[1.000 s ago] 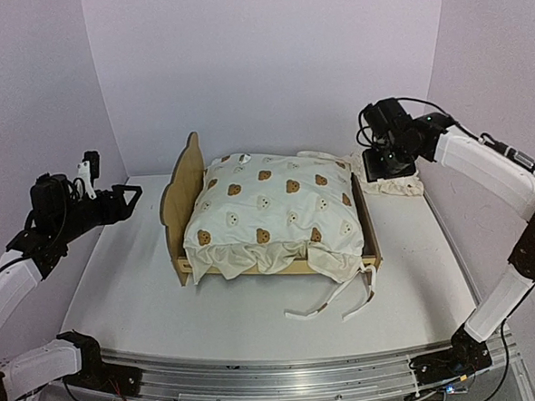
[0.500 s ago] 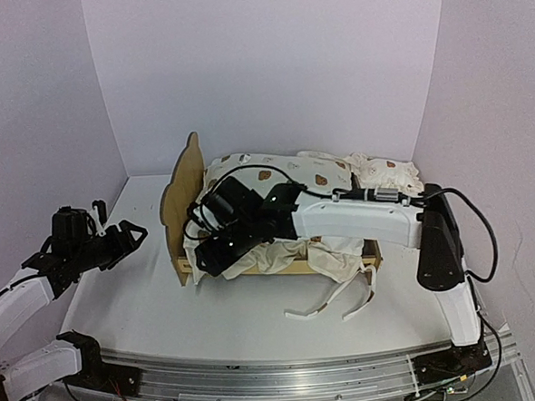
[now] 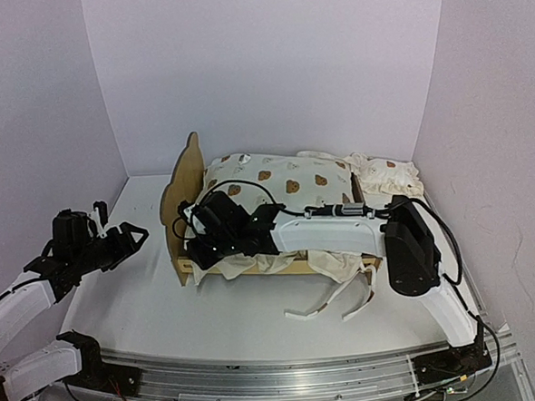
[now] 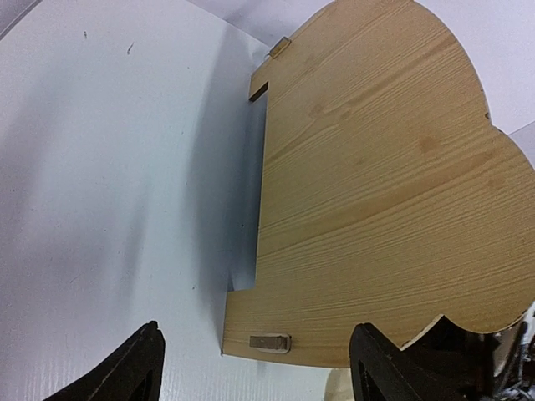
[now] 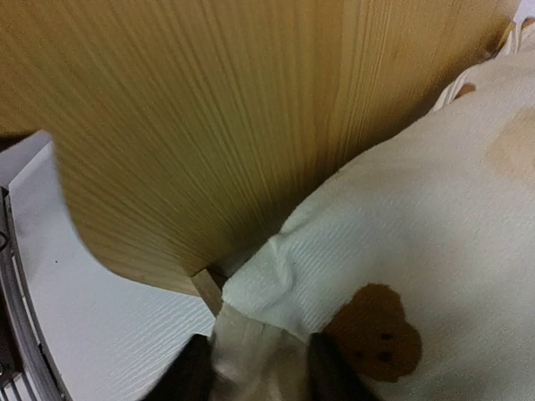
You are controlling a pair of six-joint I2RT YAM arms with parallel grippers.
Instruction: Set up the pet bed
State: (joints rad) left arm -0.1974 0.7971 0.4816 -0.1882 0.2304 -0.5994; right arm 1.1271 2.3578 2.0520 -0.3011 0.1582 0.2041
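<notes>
Pet bed (image 3: 182, 192): you see its length running left-right, headboard end at the left.
Left gripper (image 3: 135, 232): spread wide, facing the headboard.
Right gripper (image 5: 255, 368): closing around the cushion (image 3: 285, 186) corner.

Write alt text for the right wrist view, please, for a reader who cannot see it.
The right claw is closing around a corner of the cream bear-print cushion beside the wooden headboard of the pet bed; white table shows lower left.

Pale lilac walls (image 3: 268, 64) on 3 sides, white table (image 3: 119, 291) w/ metal front rail (image 3: 278, 377).
</notes>
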